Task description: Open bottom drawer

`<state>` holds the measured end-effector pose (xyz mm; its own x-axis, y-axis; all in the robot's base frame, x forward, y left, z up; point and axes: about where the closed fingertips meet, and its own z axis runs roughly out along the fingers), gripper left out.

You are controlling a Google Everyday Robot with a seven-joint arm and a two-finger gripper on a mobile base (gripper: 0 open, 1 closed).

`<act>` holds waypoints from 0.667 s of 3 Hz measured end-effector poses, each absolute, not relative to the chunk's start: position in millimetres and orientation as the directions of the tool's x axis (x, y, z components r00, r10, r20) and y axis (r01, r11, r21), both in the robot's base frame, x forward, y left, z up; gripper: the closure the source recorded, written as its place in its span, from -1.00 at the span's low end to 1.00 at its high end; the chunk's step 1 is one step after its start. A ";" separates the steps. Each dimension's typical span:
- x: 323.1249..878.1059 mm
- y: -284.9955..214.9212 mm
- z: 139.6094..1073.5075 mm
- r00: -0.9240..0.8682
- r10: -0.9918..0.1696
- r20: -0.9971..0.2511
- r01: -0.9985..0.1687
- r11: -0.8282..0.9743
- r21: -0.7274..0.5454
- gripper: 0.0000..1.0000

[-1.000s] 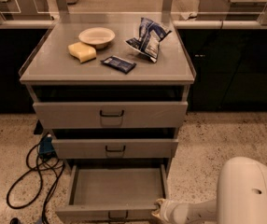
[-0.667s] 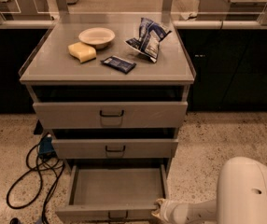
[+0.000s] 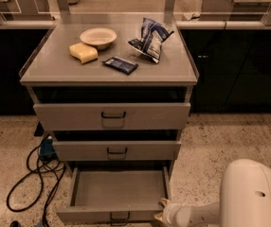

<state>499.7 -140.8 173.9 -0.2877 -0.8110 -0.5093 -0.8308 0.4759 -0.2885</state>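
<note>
Camera view shows the bottom drawer [image 3: 119, 193] standing well out from the cabinet [image 3: 55, 72]. The gripper [image 3: 161, 213] sits at the drawer's front right corner; it is open, but its hold cannot be told. Any off-centre pull from that corner could skew the drawer and jam it.

Little but the gripper's wider opening differs from the earlier views: the gripper [image 3: 161, 211] sits at the same spot by the right front corner of the pulled-out bottom drawer [image 3: 116, 194], and the drawer stands no farther out than before
</note>
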 end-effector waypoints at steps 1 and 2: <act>499.7 -140.8 173.9 -0.288 -0.811 -0.509 -0.831 0.476 -0.288 -1.00; 499.7 -140.8 173.9 -0.288 -0.811 -0.509 -0.831 0.476 -0.288 -1.00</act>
